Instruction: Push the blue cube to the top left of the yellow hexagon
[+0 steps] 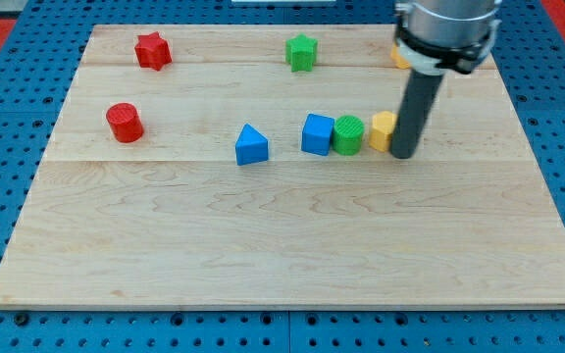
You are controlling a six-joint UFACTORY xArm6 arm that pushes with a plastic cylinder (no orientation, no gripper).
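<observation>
Camera view, landmark: the yellow hexagon on the table, partly hidden behind my rod, so I judge its shape partly from the task.

Camera view, blue cube: it lies to the view's left of the yellow hexagon, in one row with it. A green cylinder sits between them, touching or nearly touching both.

Camera view, my tip: it rests just at the view's right of the yellow hexagon, touching it or close to touching.

Camera view, deciding relation: the blue cube lies to the view's left of my tip, with the hexagon and the green cylinder both in between. I judge that I cannot reach the cube in a straight line without shoving those two along.

Camera view, goal spot: up and to the view's left of the hexagon, where the board looks bare.

Camera view, pose: my rod hangs upright from the arm's grey collar at the view's top right.

Camera view, pincer: I have none, only the bare rod, holding nothing.

Camera view, other blocks: a blue triangular block farther left of the cube, well apart from the hexagon.
</observation>
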